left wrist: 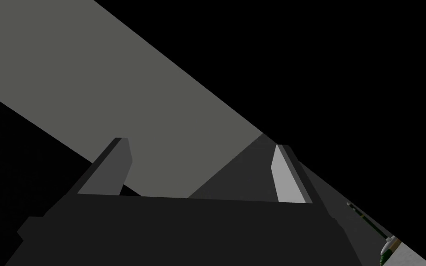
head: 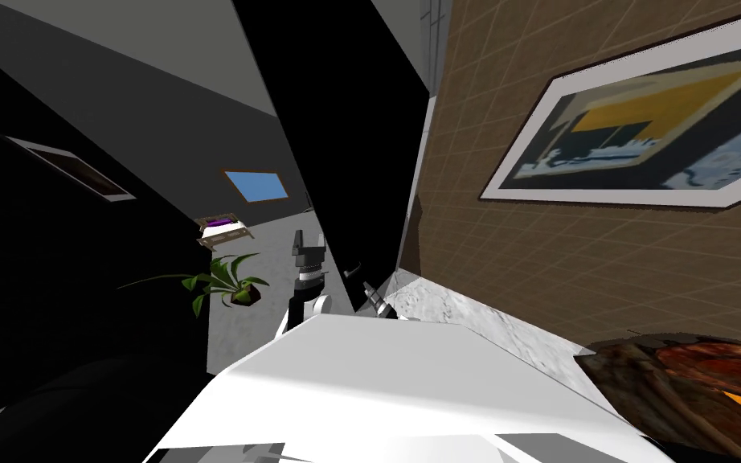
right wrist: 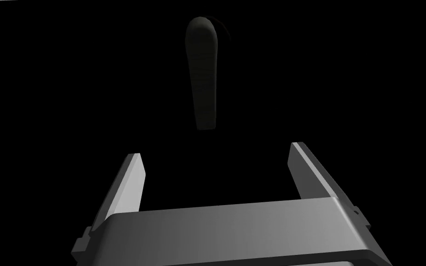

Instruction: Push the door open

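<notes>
Black door (head: 337, 120) stands straight ahead, with a brown tiled wall (head: 521, 265) to its right. Right gripper (right wrist: 216, 151) faces the door panel, fingers spread and empty, short of the dark lever handle (right wrist: 201, 74). Left gripper (head: 309, 239) is raised near the door, fingers likewise apart, holding nothing.
</notes>
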Robot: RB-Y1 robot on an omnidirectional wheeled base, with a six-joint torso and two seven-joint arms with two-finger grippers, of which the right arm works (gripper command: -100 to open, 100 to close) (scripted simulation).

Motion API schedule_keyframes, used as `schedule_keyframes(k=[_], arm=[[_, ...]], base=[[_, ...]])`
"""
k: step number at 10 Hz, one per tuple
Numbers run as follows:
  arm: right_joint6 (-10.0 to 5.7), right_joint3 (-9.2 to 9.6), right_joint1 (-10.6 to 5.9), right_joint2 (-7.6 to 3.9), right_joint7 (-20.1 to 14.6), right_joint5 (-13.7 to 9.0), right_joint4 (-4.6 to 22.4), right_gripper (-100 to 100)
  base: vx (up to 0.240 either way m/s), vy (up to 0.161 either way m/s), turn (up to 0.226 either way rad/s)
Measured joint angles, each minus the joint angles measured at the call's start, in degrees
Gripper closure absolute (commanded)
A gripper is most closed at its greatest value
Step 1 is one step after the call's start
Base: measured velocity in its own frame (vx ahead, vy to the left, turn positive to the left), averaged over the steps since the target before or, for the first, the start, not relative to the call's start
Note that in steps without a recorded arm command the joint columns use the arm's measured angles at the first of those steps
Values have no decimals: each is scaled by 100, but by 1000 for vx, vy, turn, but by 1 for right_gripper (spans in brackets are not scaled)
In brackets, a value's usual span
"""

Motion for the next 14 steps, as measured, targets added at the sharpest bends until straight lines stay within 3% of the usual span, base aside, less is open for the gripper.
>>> schedule_keyframes(k=[3, 7, 8, 13, 14], arm=[[27, -49, -12, -61, 28, 4, 11, -100], [28, -132, -73, 48, 66, 5, 100, -100], [28, -134, -76, 55, 69, 5, 101, 100], [28, -132, -72, 47, 66, 5, 100, 100], [28, -132, -72, 47, 66, 5, 100, -100]], base=[[162, 172, 27], [130, 111, 20], [-7, -8, -6], [-15, -13, 1], [-128, -6, -145]])
